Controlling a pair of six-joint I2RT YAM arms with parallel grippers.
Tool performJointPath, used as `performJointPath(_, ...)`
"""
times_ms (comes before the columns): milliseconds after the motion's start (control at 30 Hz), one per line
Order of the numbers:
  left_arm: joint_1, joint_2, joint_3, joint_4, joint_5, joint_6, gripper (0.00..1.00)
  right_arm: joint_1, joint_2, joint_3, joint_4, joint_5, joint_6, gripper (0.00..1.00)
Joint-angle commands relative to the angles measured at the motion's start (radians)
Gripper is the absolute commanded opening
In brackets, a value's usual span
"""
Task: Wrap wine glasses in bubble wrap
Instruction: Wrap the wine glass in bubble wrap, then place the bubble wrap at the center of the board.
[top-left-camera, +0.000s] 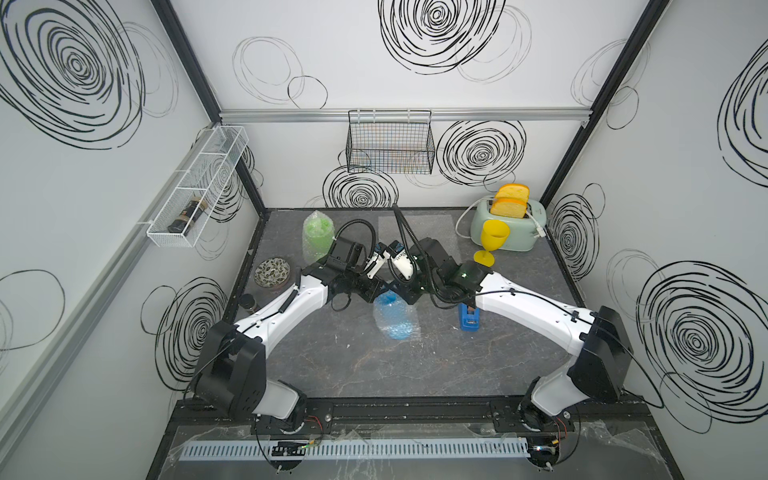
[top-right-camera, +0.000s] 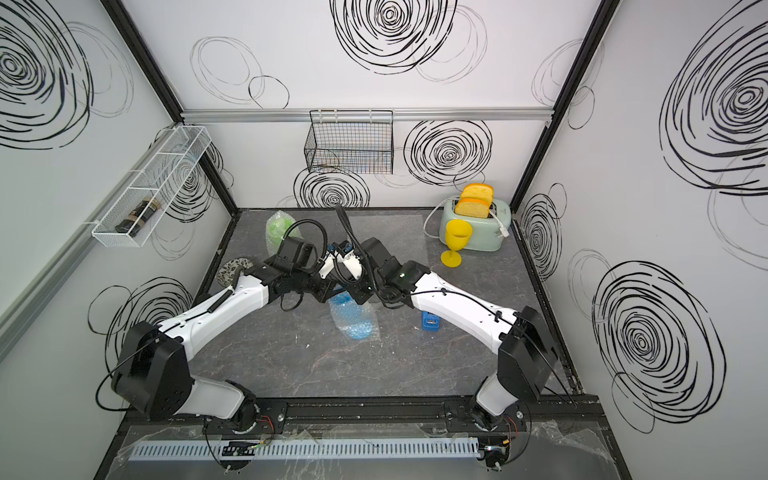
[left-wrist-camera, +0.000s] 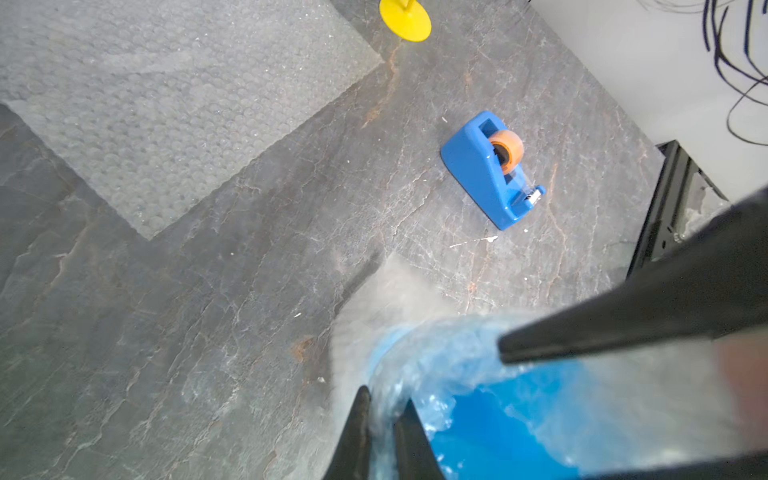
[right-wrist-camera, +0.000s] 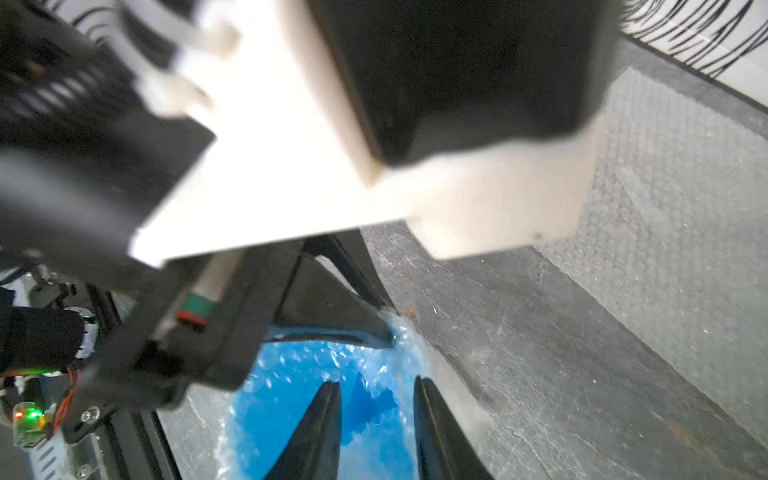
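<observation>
Blue goblet: far end hidden under left arm and right arm in both top views, cut by frame edge in wrist views. Wrap flap blurred. Dispenser half under right arm. Yellow goblet: only foot in frame. Left arm blurred, blocks much of right wrist view. Left end effector, right end effector: only fingertips in frame.

No legible writing in any view

The dark jar lying in the white wire basket carries a pale label band; in both top views its print is too small to read; nothing in either wrist view is sharp enough to make out.
</observation>
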Motion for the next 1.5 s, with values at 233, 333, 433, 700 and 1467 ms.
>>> performJointPath(233,0.092,-0.111,0.047,-0.142,-0.057,0.101,0.00,-0.147,-0.233,-0.078,0.006,-0.011,0.081,0.48)
performJointPath(333,0.173,-0.165,0.082,-0.209,-0.093,0.196,0.00,-0.242,-0.281,-0.124,0.020,-0.046,0.100,0.53)
performJointPath(433,0.285,-0.195,0.108,-0.265,-0.151,0.301,0.00,-0.322,-0.300,-0.154,0.011,-0.037,0.109,0.65)
performJointPath(700,0.618,-0.094,0.209,-0.368,-0.206,0.555,0.00,-0.489,-0.301,-0.230,0.043,-0.123,0.133,0.84)
performJointPath(1467,0.702,0.103,0.272,-0.130,-0.128,0.580,0.52,-0.501,-0.304,-0.239,0.010,-0.142,0.131,0.95)
